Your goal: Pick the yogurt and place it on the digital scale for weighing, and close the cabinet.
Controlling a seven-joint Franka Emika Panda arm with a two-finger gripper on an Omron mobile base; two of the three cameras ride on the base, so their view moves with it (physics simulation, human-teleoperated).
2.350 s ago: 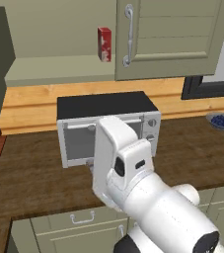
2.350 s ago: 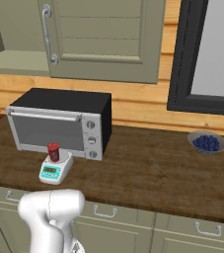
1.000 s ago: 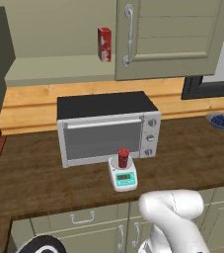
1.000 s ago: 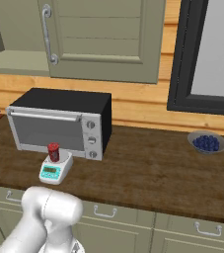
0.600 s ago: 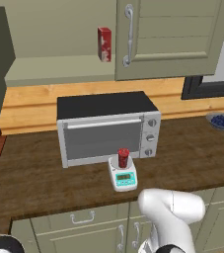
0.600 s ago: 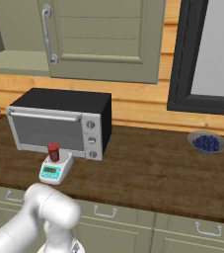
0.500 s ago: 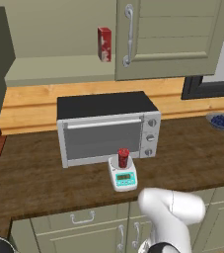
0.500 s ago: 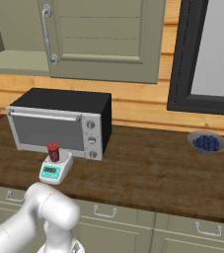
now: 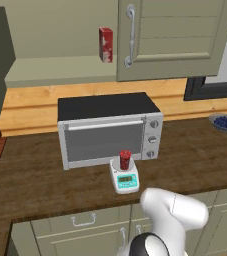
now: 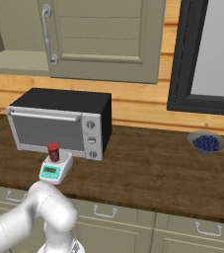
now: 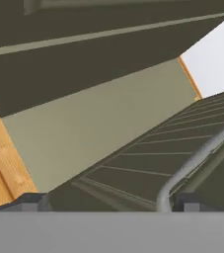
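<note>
Resting on the digital scale [image 9: 124, 178]: the yogurt [image 9: 125, 160], centre frame.
Gripper [image 11: 111, 203] stood wide, empty, below the cabinet [image 11: 148, 163] handle; left door open.

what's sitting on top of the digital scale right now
The yogurt stands upright on the digital scale, on its round weighing plate. The cup covers only a small part of that plate; the teal front panel stays visible.

Wooden counter [image 9: 40, 187], dark-framed window [image 10: 202, 54]
</note>
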